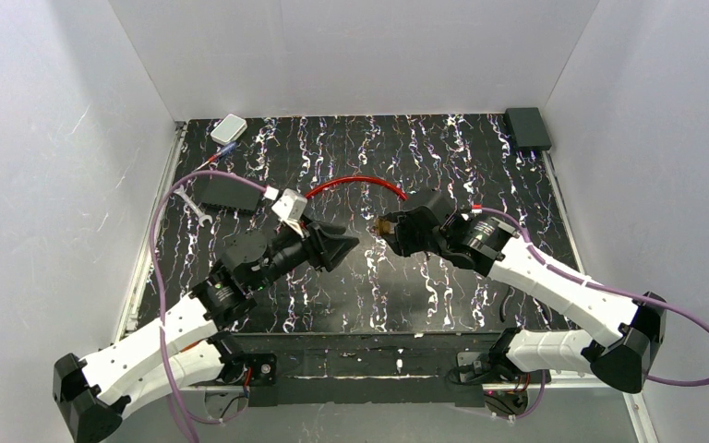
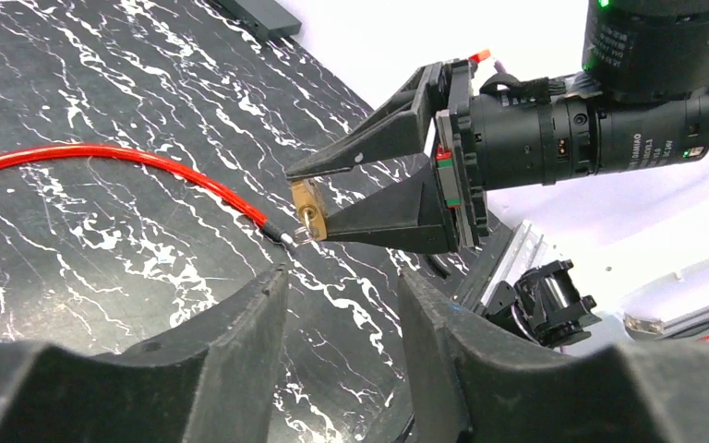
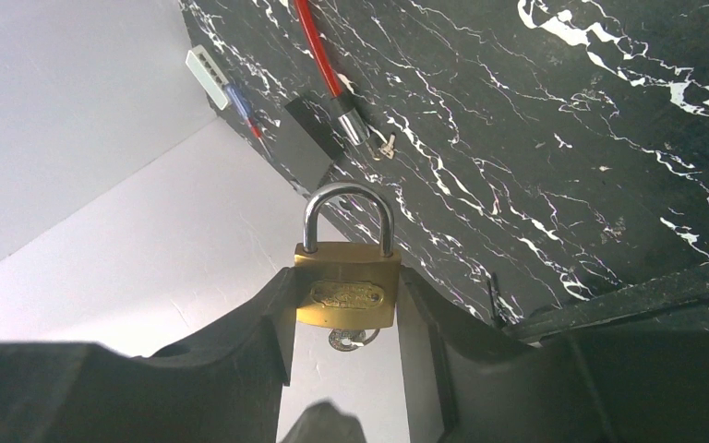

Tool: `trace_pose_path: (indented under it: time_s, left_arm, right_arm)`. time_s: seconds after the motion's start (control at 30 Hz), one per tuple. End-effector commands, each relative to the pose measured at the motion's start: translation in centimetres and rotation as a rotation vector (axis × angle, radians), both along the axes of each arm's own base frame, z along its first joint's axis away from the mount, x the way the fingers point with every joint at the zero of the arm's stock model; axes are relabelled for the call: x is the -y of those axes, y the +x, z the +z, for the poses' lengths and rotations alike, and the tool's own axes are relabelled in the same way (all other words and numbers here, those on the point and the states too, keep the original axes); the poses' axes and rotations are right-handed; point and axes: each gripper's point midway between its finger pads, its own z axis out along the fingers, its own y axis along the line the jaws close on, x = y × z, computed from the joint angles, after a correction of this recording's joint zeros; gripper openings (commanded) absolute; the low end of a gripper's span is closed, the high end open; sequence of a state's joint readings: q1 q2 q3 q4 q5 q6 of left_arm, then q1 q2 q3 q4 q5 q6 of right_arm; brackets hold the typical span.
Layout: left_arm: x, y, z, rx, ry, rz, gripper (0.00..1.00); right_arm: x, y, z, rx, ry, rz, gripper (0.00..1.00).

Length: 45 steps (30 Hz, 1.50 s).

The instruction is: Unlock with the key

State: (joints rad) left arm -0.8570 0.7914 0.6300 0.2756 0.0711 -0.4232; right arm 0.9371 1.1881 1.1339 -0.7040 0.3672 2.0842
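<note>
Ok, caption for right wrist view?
Right fingers clamp a brass padlock, steel shackle up, small silver key in its keyhole.

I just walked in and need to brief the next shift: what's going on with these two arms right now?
The right pincer is clamped on the brass padlock, holding it up off the table with its shackle closed. A small key sits in the keyhole at the lock's underside. The left pincer is open and empty, facing the lock from close by without touching the key. A red cable lies on the table behind them.
</note>
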Motion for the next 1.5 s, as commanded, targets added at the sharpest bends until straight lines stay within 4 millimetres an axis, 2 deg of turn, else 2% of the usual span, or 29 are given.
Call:
trace_pose_path:
  time_s: [0.0, 0.43, 0.63, 0.87, 1.47]
  left_arm:
    - [-0.9, 0.8, -1.7, -0.035, 0.068, 0.056, 0.43]
    - [2.1, 1.9, -0.5, -0.016, 0.082, -0.014, 0.36]
    - [2.5, 2.1, -0.1, -0.005, 0.088, -0.028, 0.34]
    - [3.0, 2.6, -1.0, -0.019, 0.112, -0.023, 0.3]
    - [3.6, 3.5, -1.4, -0.017, 0.118, -0.009, 0.25]
  right_arm:
    - [-0.1, 0.7, 0.9, 0.021, 0.036, -0.044, 0.01]
    - [-0.8, 0.4, 0.6, 0.005, 0.042, -0.01, 0.01]
    - [-0.9, 0.5, 0.4, 0.006, 0.042, -0.006, 0.01]
    - [-1.2, 0.5, 0.7, 0.012, 0.051, 0.0, 0.01]
    - [-1.3, 0.4, 0.7, 0.015, 0.055, 0.016, 0.01]
